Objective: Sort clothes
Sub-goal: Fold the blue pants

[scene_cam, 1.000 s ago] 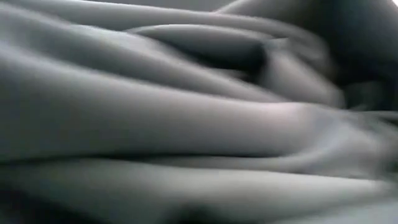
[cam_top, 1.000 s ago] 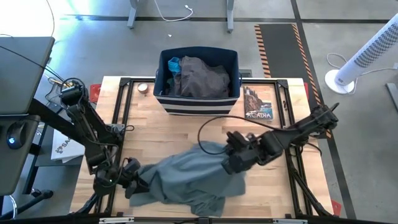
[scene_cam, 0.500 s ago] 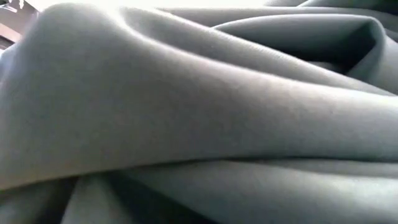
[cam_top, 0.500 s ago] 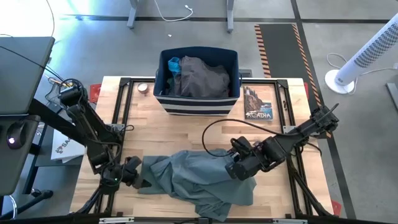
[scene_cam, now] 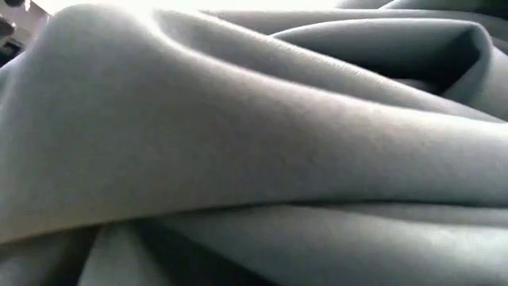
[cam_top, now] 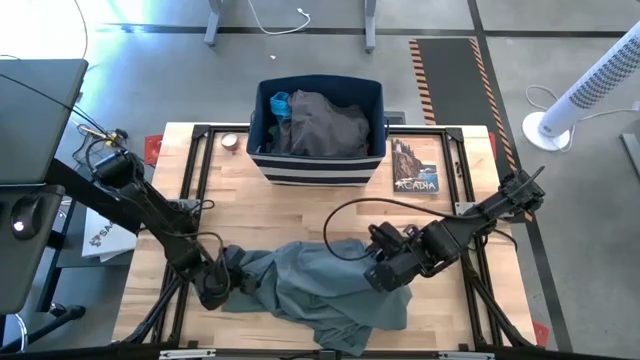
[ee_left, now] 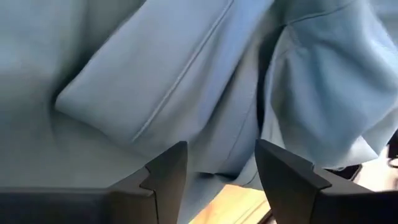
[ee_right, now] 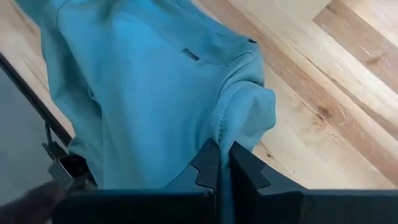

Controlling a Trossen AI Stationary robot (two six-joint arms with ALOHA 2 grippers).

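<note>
A grey-green shirt (cam_top: pixel 310 290) lies crumpled on the wooden table near its front edge, and its folds (scene_cam: pixel 254 159) fill the low view. My right gripper (cam_top: pixel 385 275) is shut on the shirt's right part. My left gripper (cam_top: pixel 237 283) stands open at the shirt's left edge, with cloth (ee_left: pixel 186 93) just ahead of its fingertips (ee_left: pixel 221 168). I cannot tell whether it touches the cloth. Other clothes, dark grey-brown (cam_top: pixel 325 125) and bright blue (cam_top: pixel 279 101), lie in the bin. My right gripper pinches a stitched edge of the shirt (ee_right: pixel 225 127) between its two shut fingers (ee_right: pixel 245 165). The fingers slant down from above. How many layers they hold I cannot tell. The cloth falls away from the fingers, and the rest of the shirt lies on the table.
A navy bin with white stripes (cam_top: pixel 318 165) stands at the table's far middle. A picture card (cam_top: pixel 414 168) lies to its right and a small round thing (cam_top: pixel 230 142) to its left. Bare wood (cam_top: pixel 290 215) shows between the bin and the shirt.
My left gripper has gone toward the table's right, up to the shirt's left edge, sinking and rolling as it went. My right gripper has drawn the shirt's right part a little toward the right and near edges, and the shirt's left edge has shifted right.
</note>
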